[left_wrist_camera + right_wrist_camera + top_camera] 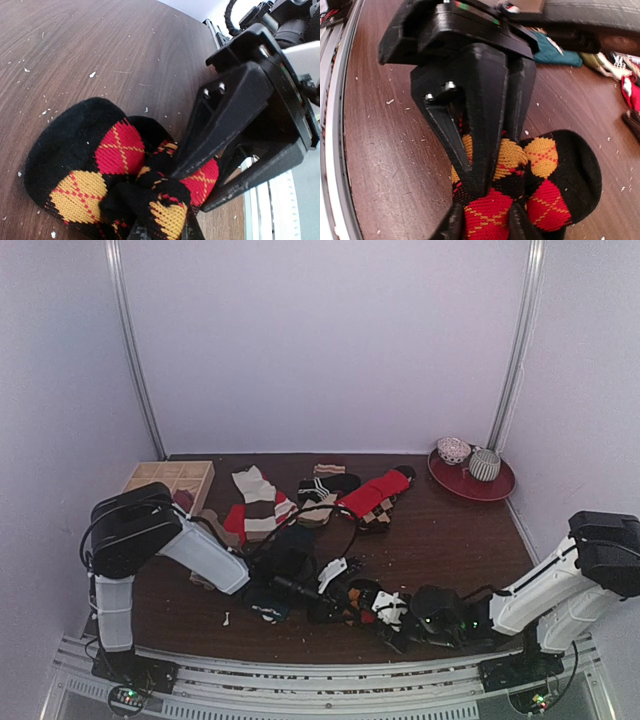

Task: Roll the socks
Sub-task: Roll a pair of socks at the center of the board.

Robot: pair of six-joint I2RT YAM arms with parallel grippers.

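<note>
**Desk:** Where does the argyle sock (555, 180) drop out of sight?

**Photographer:** In the right wrist view its middle lies behind the left fingers (485, 120), and its lower end runs off the bottom edge.

**Desk:** And the right fingers (451, 226)?

**Photographer:** Cropped to stubs at that same edge. Whether they clamp the fabric cannot be told. Seen from above, both pairs and the sock merge into one dark clump.

**Desk:** Anything else?

**Photographer:** A teal sock (555, 52) sits half under the left arm (590, 15). In the top view that arm covers a corner of the wooden box (170, 478), and the items on the red plate (500, 488) are a small patterned bowl and a grey striped cup.
</note>
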